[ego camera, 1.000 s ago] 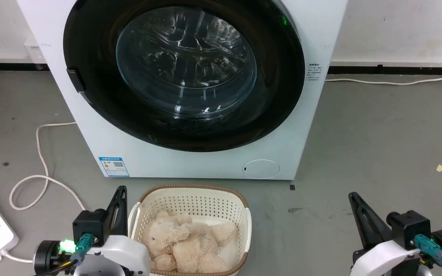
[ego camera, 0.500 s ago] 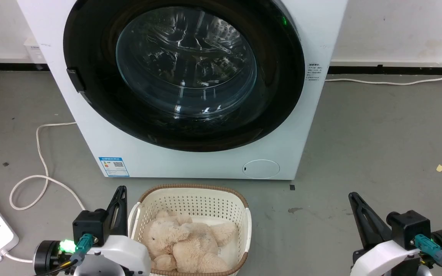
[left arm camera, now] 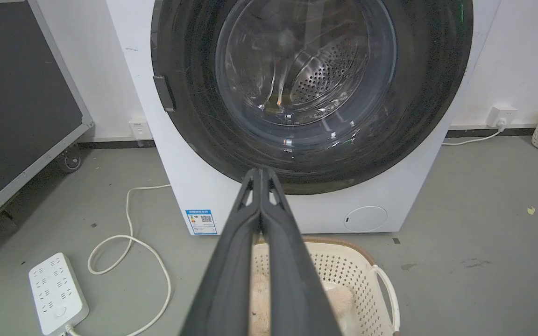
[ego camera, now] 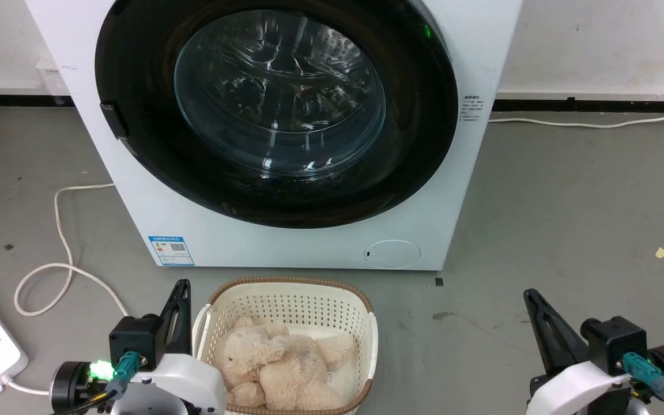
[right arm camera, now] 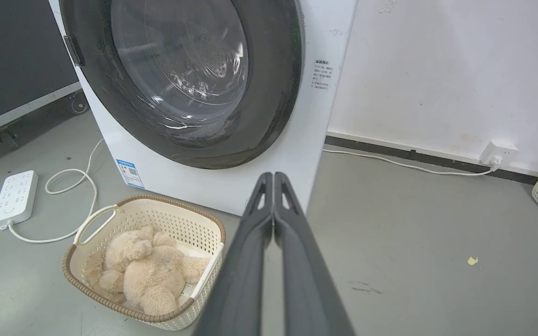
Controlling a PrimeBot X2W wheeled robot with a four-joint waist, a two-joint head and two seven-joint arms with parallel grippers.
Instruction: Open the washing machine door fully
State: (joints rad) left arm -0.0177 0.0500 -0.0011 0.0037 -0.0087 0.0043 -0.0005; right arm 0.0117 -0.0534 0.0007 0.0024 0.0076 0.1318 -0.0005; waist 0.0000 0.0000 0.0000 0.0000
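While the washing machine door sits shut on the washing machine (a basket with 1 plush bear just before it), left gripper and right gripper hover low, both pinched fully closed, holding nothing.

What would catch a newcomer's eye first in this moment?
The large round glossy black door with its bulging clear glass window, shut on the big white front-loading washing machine, dominates the upper centre of the head view. Before it on the grey floor stands a cream perforated basket holding a beige plush bear, between the closed left tool and right tool.
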